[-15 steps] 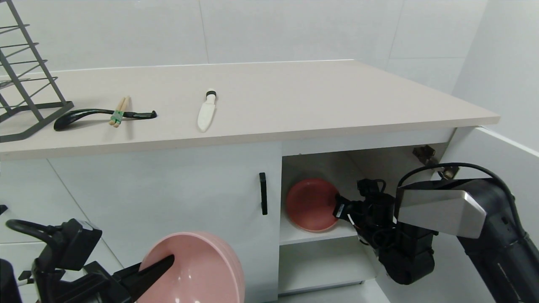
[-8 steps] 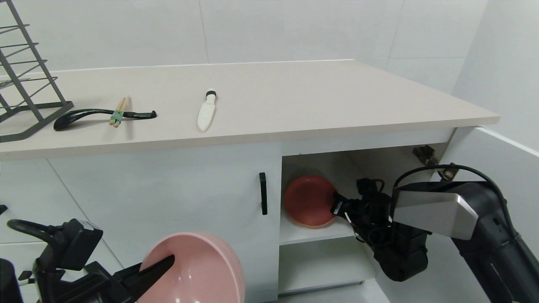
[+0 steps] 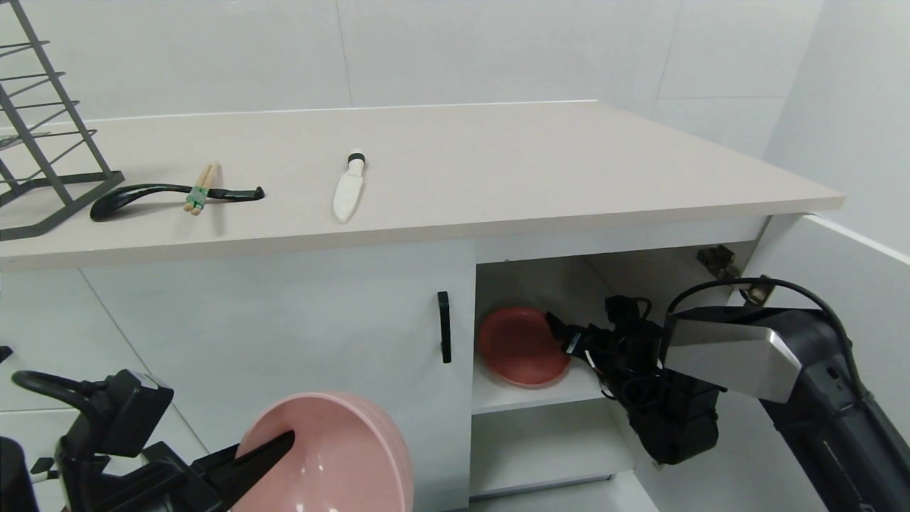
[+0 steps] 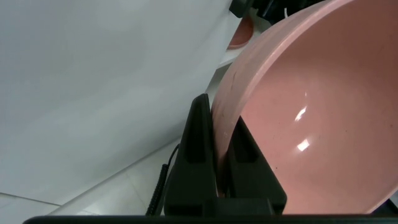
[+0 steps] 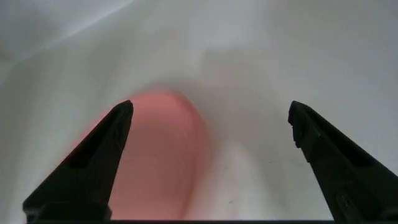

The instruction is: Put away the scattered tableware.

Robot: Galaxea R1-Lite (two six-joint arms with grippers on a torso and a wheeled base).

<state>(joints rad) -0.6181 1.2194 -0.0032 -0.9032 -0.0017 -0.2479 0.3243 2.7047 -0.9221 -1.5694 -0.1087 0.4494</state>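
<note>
A red plate [image 3: 522,346] lies on the upper shelf inside the open cabinet; the right wrist view has it [image 5: 155,162] ahead of the fingers. My right gripper [image 3: 558,334] is at the plate's right rim, open [image 5: 211,162], with nothing held. Low on the left, my left gripper [image 3: 263,451] is shut on the rim of a pink bowl [image 3: 334,455], held tilted in front of the closed cabinet door; its fingers [image 4: 202,146] pinch the bowl wall [image 4: 311,124]. On the counter lie a black spoon [image 3: 142,193], chopsticks [image 3: 201,188] and a white knife [image 3: 350,186].
A dark wire rack [image 3: 43,128] stands at the counter's far left. The left cabinet door with a black handle [image 3: 443,327] is closed. The right door [image 3: 839,263] swings open beside my right arm. A lower shelf [image 3: 540,448] sits under the plate.
The red plate went from tilted in the right gripper to resting on the shelf, still tilted, in about the same place. The right gripper let go and opened. The left arm kept still.
</note>
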